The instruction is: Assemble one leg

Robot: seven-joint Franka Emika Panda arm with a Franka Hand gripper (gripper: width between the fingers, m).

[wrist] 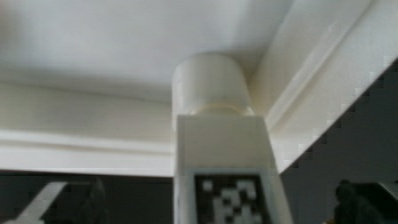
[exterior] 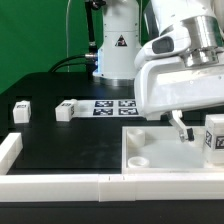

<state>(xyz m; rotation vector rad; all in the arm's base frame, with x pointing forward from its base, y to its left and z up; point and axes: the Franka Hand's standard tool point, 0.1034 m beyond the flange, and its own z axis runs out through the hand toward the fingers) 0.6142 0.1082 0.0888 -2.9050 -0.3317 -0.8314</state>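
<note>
A white leg [wrist: 224,130] with a black-and-white tag stands upright on the white panel [wrist: 107,60], round end down, near the panel's edge. It shows at the exterior view's right [exterior: 213,135], above the panel [exterior: 170,160]. My gripper [wrist: 210,205] straddles this leg. The dark fingers [wrist: 365,195] stand apart from it on both sides, with dark gaps between. In the exterior view one finger [exterior: 180,128] shows just beside the leg; the other is hidden. Two more legs [exterior: 22,110] [exterior: 66,109] lie on the black table at the exterior view's left.
The marker board [exterior: 115,105] lies behind the panel. White rails [exterior: 60,185] [exterior: 8,150] run along the table's front and left. The panel has a round corner socket [exterior: 138,157]. The robot base [exterior: 118,45] stands at the back.
</note>
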